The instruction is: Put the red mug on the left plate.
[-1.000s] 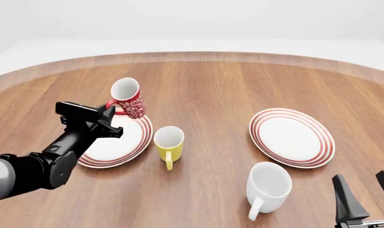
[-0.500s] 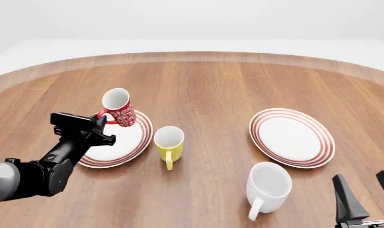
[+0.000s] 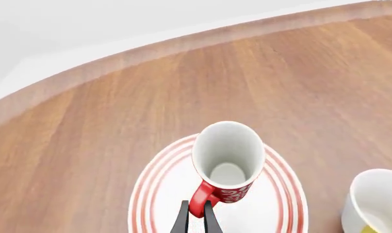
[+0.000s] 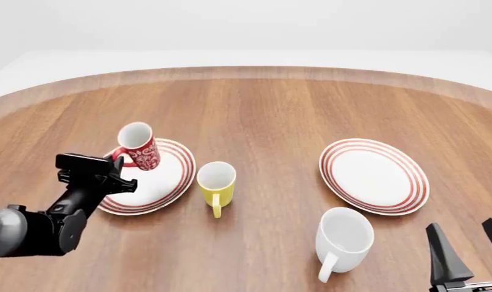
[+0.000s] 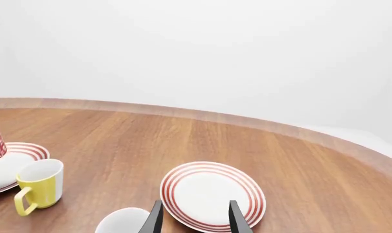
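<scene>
Lowered, left claw [image 4: 116,164] grips red mug [image 4: 138,146] over left plate [image 4: 168,176].

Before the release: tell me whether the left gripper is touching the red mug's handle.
Touching. In the left wrist view, the left gripper has its fingertips closed on the loop handle of the red mug, with no gap visible between them.

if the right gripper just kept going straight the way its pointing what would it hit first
Probably the right plate: in the right wrist view it lies dead ahead between the open right gripper fingers. The white mug sits just off that line, though depth is uncertain.
</scene>
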Motion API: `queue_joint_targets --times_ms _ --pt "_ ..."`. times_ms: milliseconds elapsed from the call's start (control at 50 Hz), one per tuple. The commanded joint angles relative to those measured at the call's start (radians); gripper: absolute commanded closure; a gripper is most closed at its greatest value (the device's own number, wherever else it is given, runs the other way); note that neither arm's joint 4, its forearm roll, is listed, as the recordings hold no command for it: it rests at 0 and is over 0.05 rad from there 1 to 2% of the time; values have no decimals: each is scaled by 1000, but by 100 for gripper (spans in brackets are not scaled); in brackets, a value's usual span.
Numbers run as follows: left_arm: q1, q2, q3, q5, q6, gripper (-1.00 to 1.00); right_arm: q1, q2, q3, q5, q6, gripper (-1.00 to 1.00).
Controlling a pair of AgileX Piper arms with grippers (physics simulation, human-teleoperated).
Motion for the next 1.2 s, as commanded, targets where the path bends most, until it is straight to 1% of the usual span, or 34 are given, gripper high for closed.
queue_joint_targets --times_ms 20,220,540,920,1200 --pt "10 33 12 -32 4 100 0 0 0 -1 0 -100" --pt "10 63 31 -64 -1 100 0 0 0 -1 0 -100" --pt "30 140 13 -97 -2 100 0 0 0 -1 0 -100" --pt "40 179 0 -112 1 100 0 0 0 -1 0 -100" --pt "35 173 2 -108 -2 100 0 0 0 -1 0 -100"
